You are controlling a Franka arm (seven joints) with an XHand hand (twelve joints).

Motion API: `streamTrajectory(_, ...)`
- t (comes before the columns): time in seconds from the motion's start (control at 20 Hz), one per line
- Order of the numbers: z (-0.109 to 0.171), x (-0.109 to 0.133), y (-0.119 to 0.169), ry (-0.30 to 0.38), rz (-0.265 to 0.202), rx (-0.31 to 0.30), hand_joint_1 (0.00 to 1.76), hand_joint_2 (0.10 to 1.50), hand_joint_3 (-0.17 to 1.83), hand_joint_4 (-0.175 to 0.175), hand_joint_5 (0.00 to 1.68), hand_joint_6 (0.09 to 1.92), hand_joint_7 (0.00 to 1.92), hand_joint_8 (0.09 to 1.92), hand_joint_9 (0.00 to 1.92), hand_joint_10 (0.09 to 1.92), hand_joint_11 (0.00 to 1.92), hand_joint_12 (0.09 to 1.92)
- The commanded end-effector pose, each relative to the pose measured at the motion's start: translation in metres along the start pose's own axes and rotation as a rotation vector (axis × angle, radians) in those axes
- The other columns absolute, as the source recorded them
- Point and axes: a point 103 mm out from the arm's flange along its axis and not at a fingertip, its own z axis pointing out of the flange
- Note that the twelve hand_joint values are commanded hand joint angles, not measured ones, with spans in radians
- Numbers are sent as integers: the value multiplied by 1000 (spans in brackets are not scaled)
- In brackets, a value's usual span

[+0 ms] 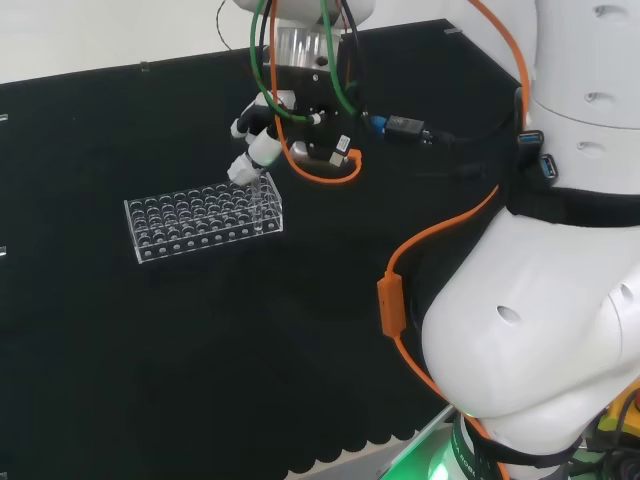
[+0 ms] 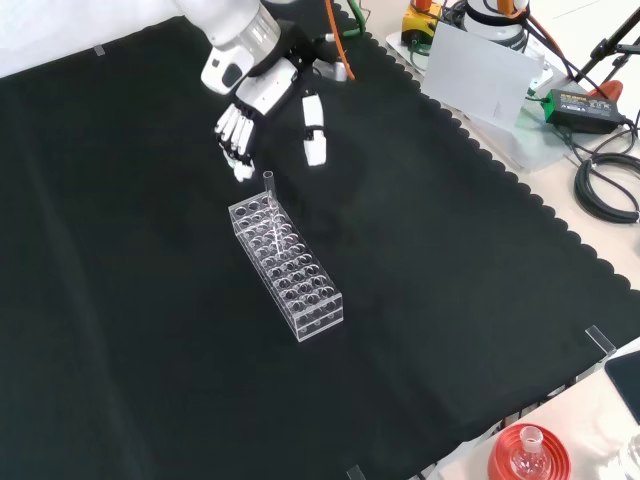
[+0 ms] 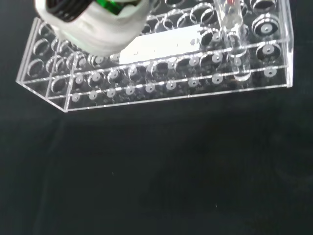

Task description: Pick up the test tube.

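Black cloth (image 2: 150, 330) covered the bench, bearing a clear rack (image 2: 286, 264) with many wells. One test tube (image 2: 269, 185) stood upright in a well second from the rack's far end in the front view, its top rising above the rack. The hand (image 2: 238, 130) hovered just above and beside that end, fingers extended, thumb spread apart, holding nothing and clear of the tube.

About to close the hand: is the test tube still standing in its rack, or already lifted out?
Still in the rack. The test tube stands upright in the second hole from the end, and the hand hovers beside it, fingers straight, not touching.
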Motion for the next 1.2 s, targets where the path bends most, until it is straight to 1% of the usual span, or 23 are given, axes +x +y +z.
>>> streamTrajectory(0.05,9,0,9,-11,-13,7,982,670,545,-4,467,216,410,707,201,891,0,1347)
streamTrajectory(0.2,15,-8,12,-5,-14,17,992,656,575,-4,400,504,447,705,224,890,0,1364)
streamTrajectory(0.25,16,-8,12,-12,-9,20,996,654,580,-5,386,580,458,707,231,891,0,1371)
streamTrajectory(0.35,17,-9,13,-15,-8,21,1003,652,588,-7,386,673,482,712,245,893,0,1382)
streamTrajectory(0.6,21,-14,15,-15,-1,18,1024,649,606,-14,420,783,542,719,293,892,0,1414)
streamTrajectory(0.75,22,-22,16,-7,0,2,1036,649,617,-15,455,822,580,725,320,890,0,1430)
streamTrajectory(0.9,21,-27,18,-19,6,-12,1048,650,633,-20,507,865,631,727,365,885,0,1462)
streamTrajectory(1.05,20,-25,20,-33,8,-24,1062,647,652,-28,555,890,689,721,414,869,0,1503)
streamTrajectory(1.2,19,-22,23,-44,3,-36,1079,641,683,-37,602,910,781,713,502,839,0,1570)
